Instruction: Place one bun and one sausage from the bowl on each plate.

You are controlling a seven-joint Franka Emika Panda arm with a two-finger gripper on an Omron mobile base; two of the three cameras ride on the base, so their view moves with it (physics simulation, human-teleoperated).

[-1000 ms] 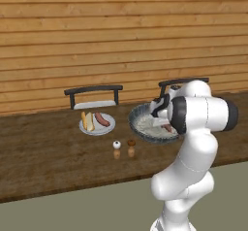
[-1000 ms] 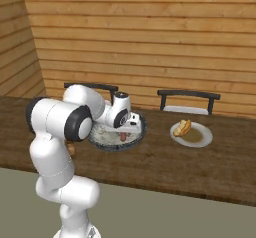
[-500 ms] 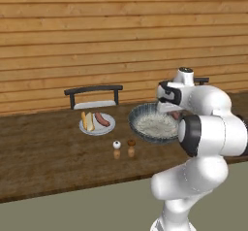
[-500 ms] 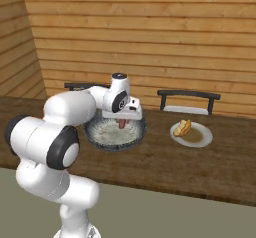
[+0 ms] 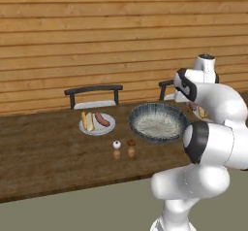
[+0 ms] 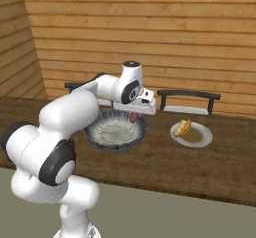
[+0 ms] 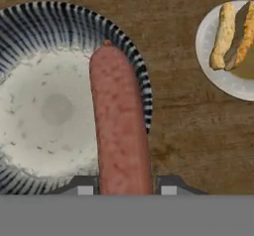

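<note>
Left base view: far plate (image 5: 97, 124) carries bun and sausage; bowl (image 5: 157, 122) sits emptied on the counter (image 5: 43, 152).

Right base view: gripper (image 6: 134, 115) hangs over the bowl rim, near plate (image 6: 192, 134) bearing a bun (image 6: 182, 127).

Hand view: jaws clamp the sausage (image 7: 119, 126) lengthwise; it may slip or overshoot the plate.

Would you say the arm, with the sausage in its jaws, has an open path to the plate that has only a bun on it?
Probably yes. The gripper holds the sausage above the bowl's rim, and only bare table separates it from the plate with the bun.
</note>
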